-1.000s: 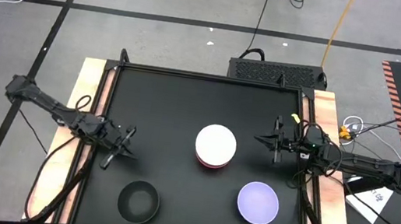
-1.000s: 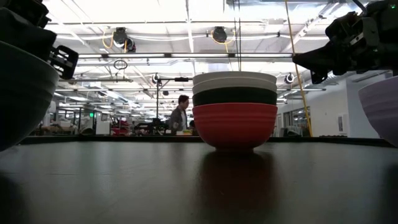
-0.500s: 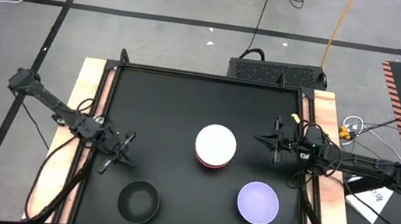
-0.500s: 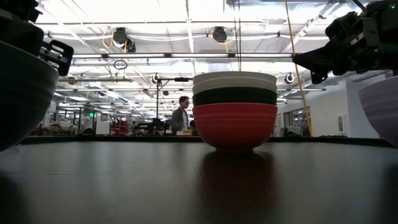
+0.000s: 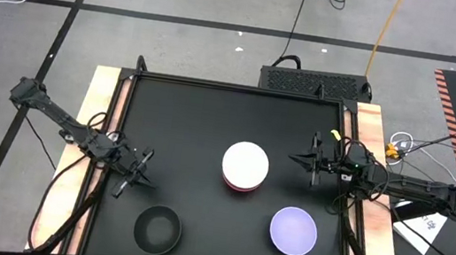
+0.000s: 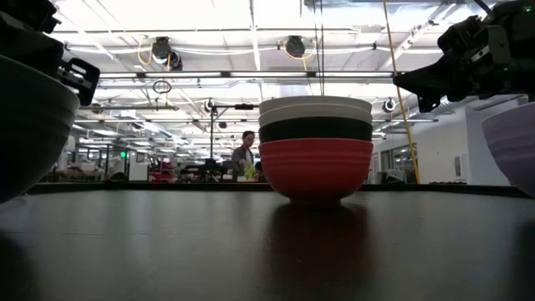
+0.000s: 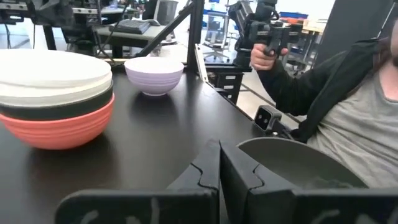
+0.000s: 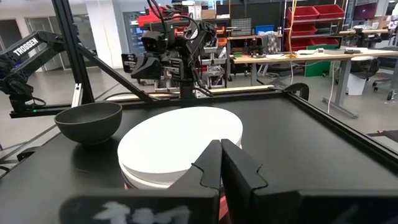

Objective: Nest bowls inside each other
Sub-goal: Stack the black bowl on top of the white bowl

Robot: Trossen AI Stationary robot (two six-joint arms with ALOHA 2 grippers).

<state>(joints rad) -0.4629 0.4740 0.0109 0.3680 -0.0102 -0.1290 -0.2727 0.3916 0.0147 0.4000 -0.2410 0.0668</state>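
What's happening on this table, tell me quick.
Bowl nesting, partly done. A stack sits mid-table: white on top, black, then red at the bottom. A black bowl and a lavender bowl stand loose. The left gripper hovers shut near the black bowl; the right gripper waits shut beside the stack. Neither holds anything.

Bright ceiling lights glare; near bowls blur at edges.

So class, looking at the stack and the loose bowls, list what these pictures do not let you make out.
- How many bowls are in the stack: the high view shows only the white top bowl and a sliver of red; the low view shows red, black and white layers, the white rims too close to count.
- The black bowl and lavender bowl: cut off by the low view's edges.
- The stack's inside: hidden in every view.
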